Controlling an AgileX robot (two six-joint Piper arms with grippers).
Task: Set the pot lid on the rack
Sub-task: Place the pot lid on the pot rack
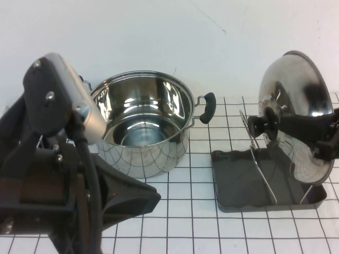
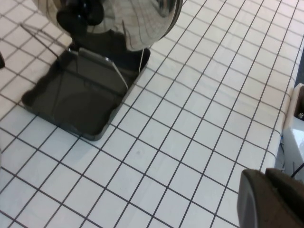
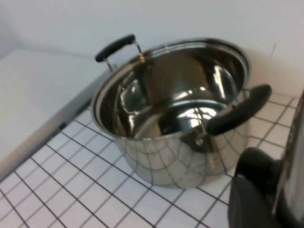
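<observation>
The pot lid (image 1: pixel 296 100) stands on edge over the right end of the rack (image 1: pixel 259 164), with its black knob (image 1: pixel 262 124) pointing left. My right gripper (image 1: pixel 327 142) is shut on the lid's knob. I cannot tell whether the lid's lower edge rests on the dark grey tray (image 1: pixel 238 198). In the right wrist view one black finger (image 3: pixel 251 190) presses against the lid's knob. My left gripper (image 1: pixel 151 198) is raised at the front left, shut and empty (image 2: pixel 268 194). The left wrist view shows the lid (image 2: pixel 137 19) above the tray (image 2: pixel 71 104).
The deep steel pot (image 1: pixel 143 121) with two black handles stands open left of the rack, and also shows in the right wrist view (image 3: pixel 175 109). My left arm fills the front left. The table's right edge (image 2: pixel 285 118) lies beyond the tray.
</observation>
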